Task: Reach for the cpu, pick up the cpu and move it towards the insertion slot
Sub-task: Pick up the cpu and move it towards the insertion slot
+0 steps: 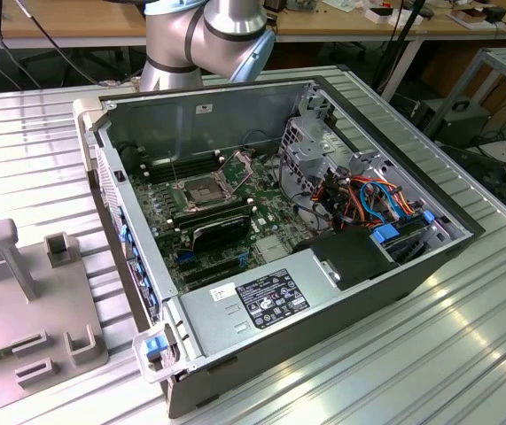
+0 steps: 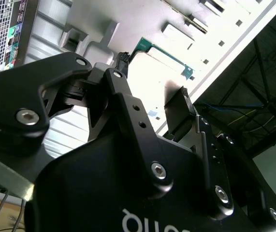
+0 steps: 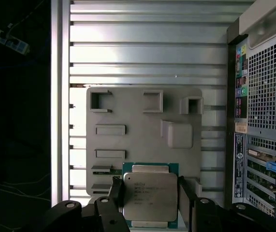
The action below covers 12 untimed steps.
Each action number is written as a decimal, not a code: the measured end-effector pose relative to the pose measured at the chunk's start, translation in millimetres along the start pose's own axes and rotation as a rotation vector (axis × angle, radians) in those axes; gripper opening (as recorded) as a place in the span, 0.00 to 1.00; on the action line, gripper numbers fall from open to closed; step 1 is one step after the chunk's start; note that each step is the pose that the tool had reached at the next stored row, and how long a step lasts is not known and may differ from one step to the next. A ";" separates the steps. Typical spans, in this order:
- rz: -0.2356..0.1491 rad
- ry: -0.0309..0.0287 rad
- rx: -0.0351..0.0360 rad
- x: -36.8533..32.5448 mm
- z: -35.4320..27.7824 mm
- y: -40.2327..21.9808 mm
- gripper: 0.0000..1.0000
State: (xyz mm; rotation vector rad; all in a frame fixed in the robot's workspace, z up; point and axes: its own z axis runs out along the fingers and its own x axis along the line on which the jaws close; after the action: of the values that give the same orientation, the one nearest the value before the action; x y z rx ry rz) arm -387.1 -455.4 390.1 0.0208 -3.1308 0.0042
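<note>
Found the cpu flat, silvery face up, well above the grey holder plate. Saw the gripper directly over it, set to about the cpu's own width. Saw its fingers against two opposite sides, with no gap visible in the first wrist view. Judged it therefore as closed on the cpu. Judged the cpu's height over the plate: lifted, well clear.

Judged the step in hand as the carry towards the slot. Needed here, for good work: a light and even squeeze on the thin edges, a smooth carry, and a level chip, because of the risk of tilt or slip from so small a hold.

Saw the plate on the ribbed bench, near one long edge of it, with the open computer case just beside. Found the insertion slot inside the case, its hinged bracket raised. Noted the case wall between plate and slot, a barrier for passing above. Noted also the upright posts on the plate and a black block just beside the slot. Judged the room above the case as wide and the room around the slot as narrow.
</note>
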 end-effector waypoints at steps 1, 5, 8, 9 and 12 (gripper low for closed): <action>0.000 0.0000 0.0000 -0.1 0.0 0.0 0.55; 0.000 -0.0001 -0.0001 -2.4 0.0 0.0 0.55; 0.000 0.0000 0.0001 -4.2 -0.1 -0.1 0.55; 0.000 0.0000 0.0000 -5.4 -0.1 -0.1 0.55; 0.000 0.0000 0.0000 -7.6 -0.1 -0.1 0.55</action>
State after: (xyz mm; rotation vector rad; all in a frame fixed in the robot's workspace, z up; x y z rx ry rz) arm -379.5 -455.4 390.1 0.0207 -3.1308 0.0042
